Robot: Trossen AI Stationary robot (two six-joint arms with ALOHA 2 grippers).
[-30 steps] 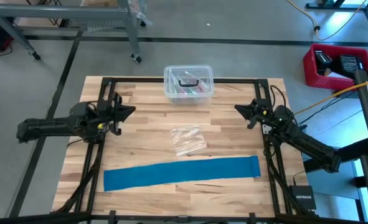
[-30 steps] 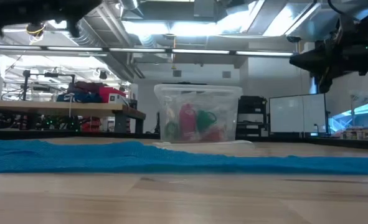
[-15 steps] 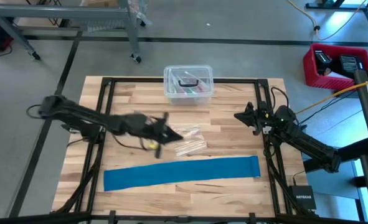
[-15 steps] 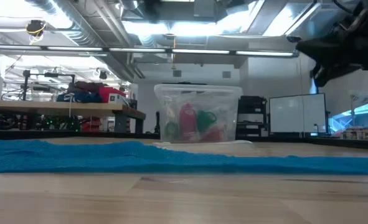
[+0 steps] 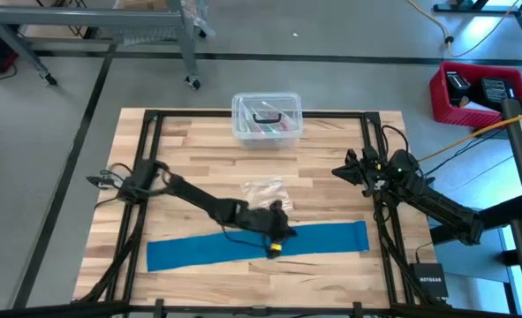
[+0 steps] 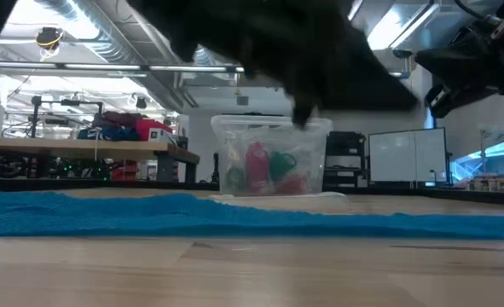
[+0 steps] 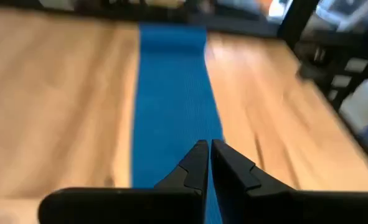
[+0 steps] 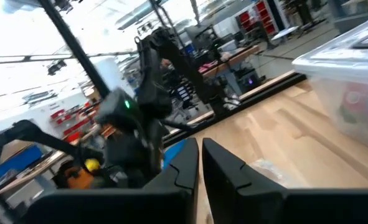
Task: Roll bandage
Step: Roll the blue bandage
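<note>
Since the earlier frames, the left arm has been swung from its rest at the bench's left edge out across the middle of the bench, so that the left tool (image 5: 278,237) is now carried over the bandage (image 5: 199,247); the right arm is seen almost where it was. Nearest the front edge of the bench (image 5: 331,283), the bandage is laid out flat and unrolled as one long blue band, running nearly the full width between the frame rails. In the left wrist view the band (image 7: 171,112) is seen stretching away beneath the left tool (image 7: 207,155), whose fingers are pressed together with nothing between them. Whether the band is touched cannot be told. The step in hand is judged to be the approach to the band; no rolling has yet been started, and the tool would have to be opened before any end could be taken up. Just behind the band a small clear plastic bag (image 5: 266,196) is lying. Farther back, at the right rail, the right tool (image 5: 342,169) is held above the bench, likewise closed and empty (image 8: 199,163). Farthest, at the rear edge, a clear lidded box (image 5: 267,120) is standing.
</note>
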